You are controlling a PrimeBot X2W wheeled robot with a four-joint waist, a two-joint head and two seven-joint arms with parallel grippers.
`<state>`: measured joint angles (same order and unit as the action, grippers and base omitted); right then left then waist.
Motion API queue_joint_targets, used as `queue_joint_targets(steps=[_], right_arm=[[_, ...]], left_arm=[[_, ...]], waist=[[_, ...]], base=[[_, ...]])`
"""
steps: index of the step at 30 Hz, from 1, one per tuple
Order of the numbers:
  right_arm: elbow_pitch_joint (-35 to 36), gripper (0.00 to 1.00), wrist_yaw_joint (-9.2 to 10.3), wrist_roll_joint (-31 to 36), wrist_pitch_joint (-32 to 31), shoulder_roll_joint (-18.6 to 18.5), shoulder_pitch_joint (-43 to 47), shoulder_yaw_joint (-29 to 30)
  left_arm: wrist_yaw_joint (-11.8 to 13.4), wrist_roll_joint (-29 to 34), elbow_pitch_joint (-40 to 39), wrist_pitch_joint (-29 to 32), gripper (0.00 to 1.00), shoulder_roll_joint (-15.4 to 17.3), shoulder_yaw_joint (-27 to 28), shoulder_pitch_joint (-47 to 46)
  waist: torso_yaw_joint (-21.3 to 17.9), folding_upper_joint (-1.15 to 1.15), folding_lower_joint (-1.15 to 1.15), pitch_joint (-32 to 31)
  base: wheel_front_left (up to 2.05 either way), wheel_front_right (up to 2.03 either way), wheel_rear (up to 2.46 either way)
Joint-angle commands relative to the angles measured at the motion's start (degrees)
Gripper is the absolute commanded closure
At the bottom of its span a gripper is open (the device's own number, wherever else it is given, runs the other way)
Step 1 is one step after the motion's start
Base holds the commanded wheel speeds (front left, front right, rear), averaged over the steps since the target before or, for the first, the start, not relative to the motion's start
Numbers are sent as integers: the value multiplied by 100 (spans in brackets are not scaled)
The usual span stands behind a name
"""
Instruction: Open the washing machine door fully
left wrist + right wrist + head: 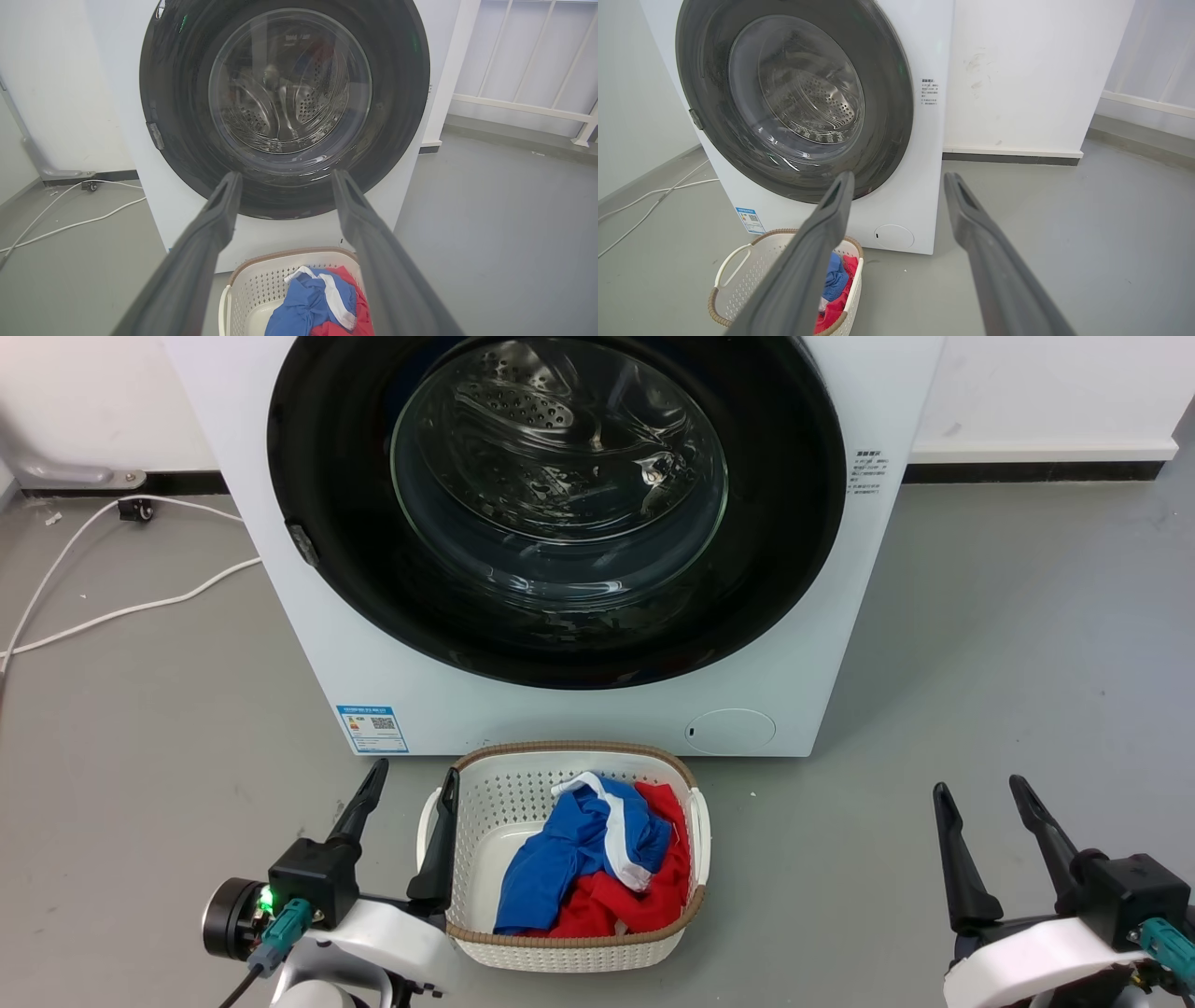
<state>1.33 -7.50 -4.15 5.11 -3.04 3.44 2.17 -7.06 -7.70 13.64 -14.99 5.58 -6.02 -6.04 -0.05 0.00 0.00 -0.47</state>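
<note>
Beyond left pincer [416,768], closed door [557,495]

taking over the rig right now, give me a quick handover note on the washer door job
Left gripper: open, holding nothing, low beside the laundry basket.
Right gripper: open, holding nothing, over the floor to the basket's right.
Things: the door looks shut, flush with the front of the washing machine. The basket, with clothes in it, stands right in front of the machine.
Done: nothing yet; neither gripper touches the door.
Left: reach the door, pull it free and swing it fully open. The basket below may crowd the approach.
</note>
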Motion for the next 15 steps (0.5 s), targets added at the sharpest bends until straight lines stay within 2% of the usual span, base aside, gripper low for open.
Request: queue_joint_targets(steps=[1,15], right_arm=[[-35,0,2,-37,52,24,-30,11],[-126,0,2,-148,85,24,-74,9]], left_arm=[[-21,-17,21,-28,0,1,16,-46],[-30,-90,37,-23,0,-16,74,10]], waist=[[1,0,0,0],[-3,0,0,10]], base=[[0,0,0],[0,0,0]])
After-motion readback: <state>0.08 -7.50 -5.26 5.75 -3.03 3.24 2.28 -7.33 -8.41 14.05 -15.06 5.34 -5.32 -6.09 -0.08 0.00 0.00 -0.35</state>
